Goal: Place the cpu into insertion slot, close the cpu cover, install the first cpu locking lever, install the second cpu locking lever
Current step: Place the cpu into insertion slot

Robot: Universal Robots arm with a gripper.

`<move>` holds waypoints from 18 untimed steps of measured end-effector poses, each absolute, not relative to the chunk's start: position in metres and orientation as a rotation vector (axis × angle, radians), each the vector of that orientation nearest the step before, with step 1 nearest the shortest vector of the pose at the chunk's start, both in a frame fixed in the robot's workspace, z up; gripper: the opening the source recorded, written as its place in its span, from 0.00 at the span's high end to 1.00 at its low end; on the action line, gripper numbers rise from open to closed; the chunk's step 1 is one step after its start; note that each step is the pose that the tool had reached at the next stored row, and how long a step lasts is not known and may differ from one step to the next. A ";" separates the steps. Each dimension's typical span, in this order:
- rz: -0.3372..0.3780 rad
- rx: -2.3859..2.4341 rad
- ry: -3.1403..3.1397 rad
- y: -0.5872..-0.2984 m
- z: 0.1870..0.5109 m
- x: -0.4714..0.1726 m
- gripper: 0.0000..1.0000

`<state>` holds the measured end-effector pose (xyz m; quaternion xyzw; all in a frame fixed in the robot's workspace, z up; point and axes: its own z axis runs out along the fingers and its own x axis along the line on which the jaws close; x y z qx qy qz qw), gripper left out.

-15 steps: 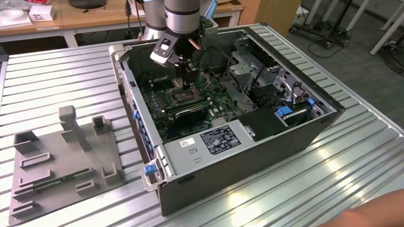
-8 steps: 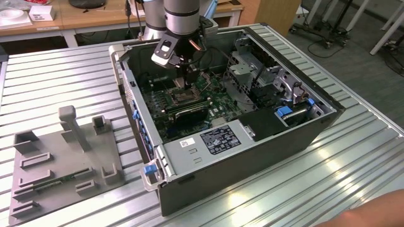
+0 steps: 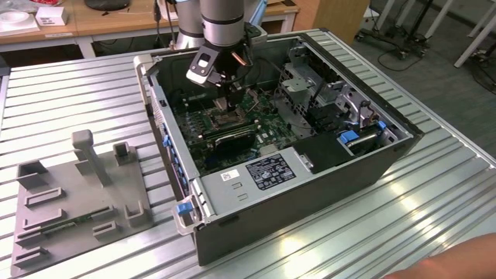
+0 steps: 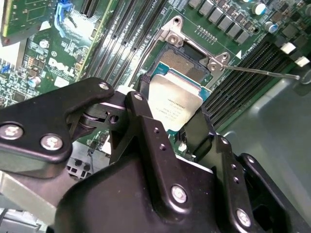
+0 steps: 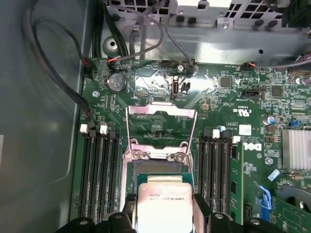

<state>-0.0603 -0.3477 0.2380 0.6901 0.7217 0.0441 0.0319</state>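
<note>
Ribbed metal worktop [image 3: 69, 99] carries the open computer case [image 3: 310, 192], where your claw [image 3: 223, 102] grips the cpu [image 5: 164, 201] by two opposite edges, leaving its underside free. You hold it over the insertion slot [image 4: 187, 63]; the cpu cover [image 5: 160, 112] lies swung back beyond the insertion slot, so nothing blocks the way in

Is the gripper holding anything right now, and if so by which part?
Yes: the gripper holds the cpu, its fingers pinching two opposite side edges, silver top exposed, by the open insertion slot.
</note>
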 end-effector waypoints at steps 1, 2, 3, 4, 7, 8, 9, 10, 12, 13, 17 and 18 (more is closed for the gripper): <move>0.135 2.125 2.222 -0.348 0.237 -0.060 0.46; 0.134 2.124 2.222 -0.348 0.235 -0.060 0.46; 0.133 2.124 2.221 -0.348 0.234 -0.060 0.46; 0.133 2.124 2.221 -0.348 0.232 -0.060 0.46; 0.132 2.124 2.221 -0.348 0.231 -0.060 0.46; 0.132 2.123 2.221 -0.348 0.231 -0.060 0.46; 0.132 2.123 2.221 -0.348 0.231 -0.060 0.46; 0.132 2.124 2.221 -0.348 0.231 -0.060 0.46; 0.132 2.123 2.221 -0.348 0.230 -0.060 0.46; 0.132 2.124 2.221 -0.348 0.230 -0.060 0.46; 0.133 2.124 2.221 -0.348 0.228 -0.060 0.46; 0.132 2.124 2.221 -0.348 0.228 -0.060 0.46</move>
